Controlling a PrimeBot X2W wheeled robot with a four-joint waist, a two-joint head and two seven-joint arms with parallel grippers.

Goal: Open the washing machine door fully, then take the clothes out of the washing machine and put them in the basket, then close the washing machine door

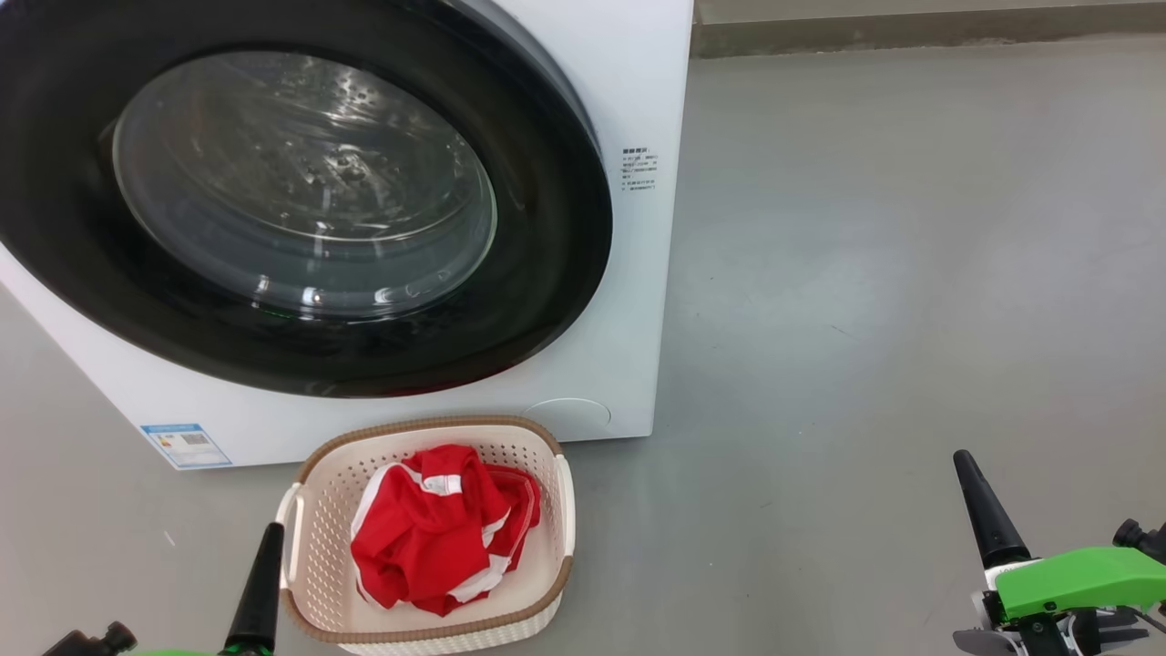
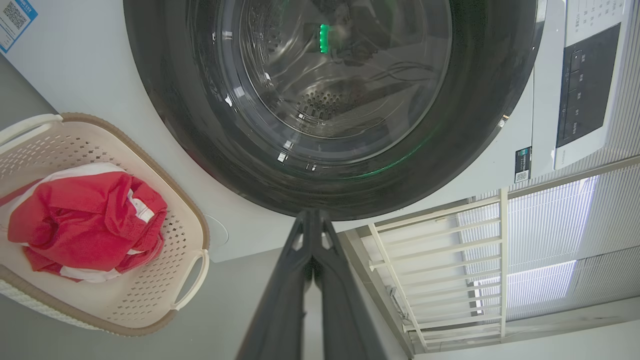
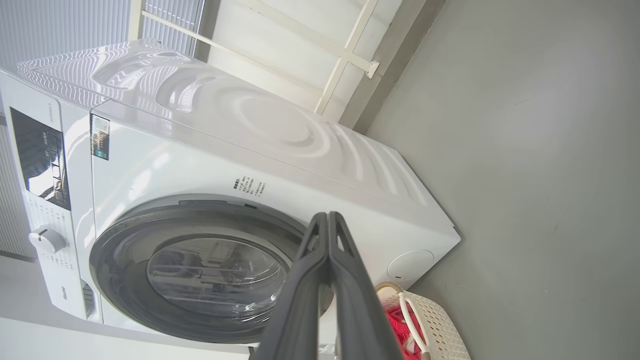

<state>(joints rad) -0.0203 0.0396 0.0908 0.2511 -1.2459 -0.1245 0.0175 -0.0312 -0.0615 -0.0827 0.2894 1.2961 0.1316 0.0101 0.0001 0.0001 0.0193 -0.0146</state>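
The white washing machine (image 1: 638, 109) fills the head view's upper left. Its round door (image 1: 301, 196), black-rimmed with a glass window, lies flat against the front, shut. In front of it on the floor stands the cream basket (image 1: 314, 538) holding the red and white clothes (image 1: 437, 538). My left gripper (image 1: 264, 565) is shut, its tip just left of the basket, holding nothing. My right gripper (image 1: 979, 501) is shut and empty, far to the right over bare floor. The left wrist view shows door (image 2: 330, 100), basket (image 2: 165, 300), clothes (image 2: 85, 220) and touching fingertips (image 2: 312, 220).
Grey floor (image 1: 911, 273) stretches right of the machine to a wall base at the back. A white railing (image 2: 440, 265) and window blinds stand beside the machine. The control panel (image 3: 40, 160) and a knob (image 3: 47, 240) sit on the machine's front.
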